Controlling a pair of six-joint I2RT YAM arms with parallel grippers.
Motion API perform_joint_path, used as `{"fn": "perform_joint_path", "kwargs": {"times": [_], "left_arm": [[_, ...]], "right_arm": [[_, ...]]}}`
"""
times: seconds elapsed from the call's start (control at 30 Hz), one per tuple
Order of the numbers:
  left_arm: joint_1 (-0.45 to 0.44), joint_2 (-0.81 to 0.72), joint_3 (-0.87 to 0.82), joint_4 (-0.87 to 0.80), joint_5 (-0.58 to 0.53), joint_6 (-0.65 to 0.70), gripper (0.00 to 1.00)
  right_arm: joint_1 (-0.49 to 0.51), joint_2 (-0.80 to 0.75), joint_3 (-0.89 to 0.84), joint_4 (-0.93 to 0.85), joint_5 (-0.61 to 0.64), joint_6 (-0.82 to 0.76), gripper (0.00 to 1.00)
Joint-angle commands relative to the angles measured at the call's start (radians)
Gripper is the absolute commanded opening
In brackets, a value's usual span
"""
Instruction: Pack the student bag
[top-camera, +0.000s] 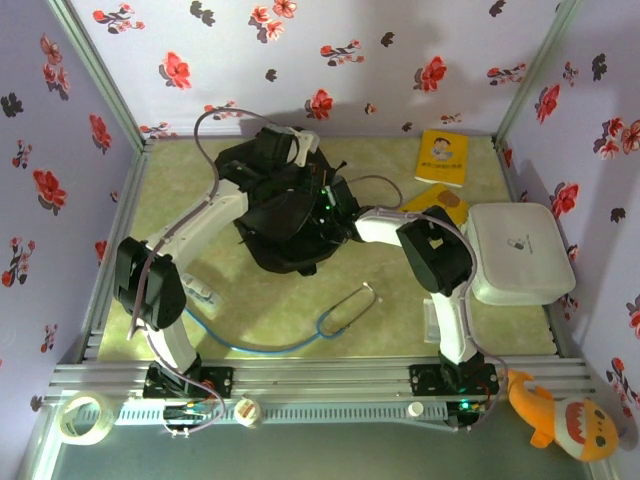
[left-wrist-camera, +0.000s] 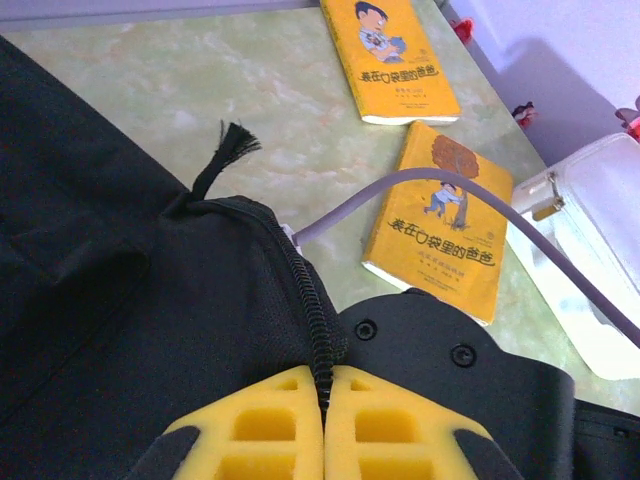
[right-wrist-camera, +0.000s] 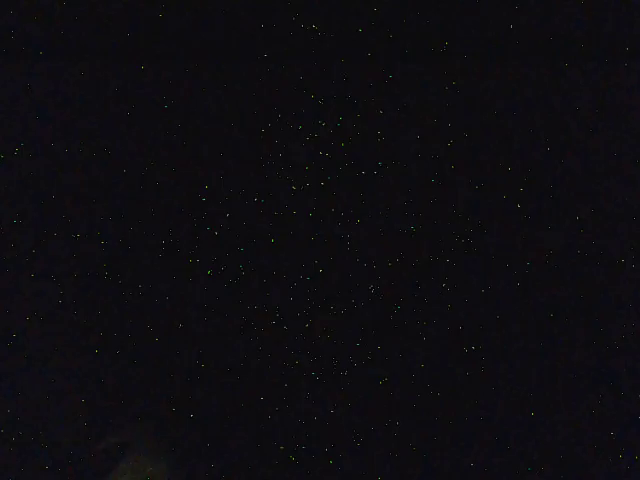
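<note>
The student bag (top-camera: 290, 225) was seen in the middle of the bench (top-camera: 200, 190), set toward the far side, a big black rumpled heap. Its zip edge (left-wrist-camera: 315, 310) was pinched tight between the yellow pads (left-wrist-camera: 265, 430) of the left jaws, which were closed on the bag's far rim. The right arm (top-camera: 385, 228) was buried in the bag from the right. Its wrist view was black, so whether the right jaws were open or closed could not be told. To the far right of the bag a yellow book (top-camera: 442, 157) was laid flat. A second yellow book (top-camera: 440, 200) was placed nearer, just beside a white case (top-camera: 515, 250). A stethoscope (top-camera: 345, 310) was spotted on the near side of the bag. At the near rail, a tape roll (top-camera: 82, 415) was seen at the left and an orange plush toy (top-camera: 565, 415) at the right.
</note>
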Motion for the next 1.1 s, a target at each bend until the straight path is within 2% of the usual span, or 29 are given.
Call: {"fn": "perform_joint_path", "kwargs": {"times": [0.0, 0.27, 0.37, 0.47, 0.5, 0.57, 0.63, 0.73, 0.9, 1.0, 1.07], "left_arm": [[0.005, -0.013, 0.007, 0.054, 0.008, -0.011, 0.02], [0.037, -0.045, -0.079, 0.040, -0.016, 0.029, 0.03], [0.037, -0.043, -0.117, 0.042, -0.008, 0.030, 0.03], [0.037, -0.055, -0.166, 0.049, 0.028, 0.021, 0.07], [0.037, -0.066, -0.188, 0.055, 0.044, 0.017, 0.11], [0.037, -0.087, -0.225, 0.064, 0.070, 0.003, 0.25], [0.037, -0.115, -0.257, 0.074, 0.077, -0.019, 0.46], [0.037, -0.154, -0.291, 0.094, 0.059, -0.053, 0.73], [0.037, -0.197, -0.326, 0.135, 0.028, -0.109, 0.93], [0.037, -0.199, -0.332, 0.145, 0.022, -0.125, 0.99], [0.036, -0.195, -0.326, 0.140, 0.020, -0.129, 1.00]], "right_arm": [[0.001, -0.046, -0.007, 0.056, -0.082, -0.035, 0.34], [-0.052, -0.391, -0.341, 0.065, -0.076, -0.024, 0.46], [-0.072, -0.541, -0.440, -0.047, -0.004, -0.079, 0.50], [-0.117, -0.676, -0.501, -0.229, 0.126, -0.169, 0.58], [-0.142, -0.706, -0.505, -0.296, 0.172, -0.217, 0.61], [-0.199, -0.733, -0.484, -0.411, 0.214, -0.311, 0.67], [-0.262, -0.724, -0.435, -0.533, 0.262, -0.395, 0.74], [-0.333, -0.658, -0.361, -0.618, 0.305, -0.514, 0.80], [-0.434, -0.490, -0.234, -0.660, 0.292, -0.590, 0.82], [-0.469, -0.380, -0.148, -0.664, 0.289, -0.612, 0.83], [-0.488, -0.302, -0.089, -0.669, 0.253, -0.628, 0.82]]}}
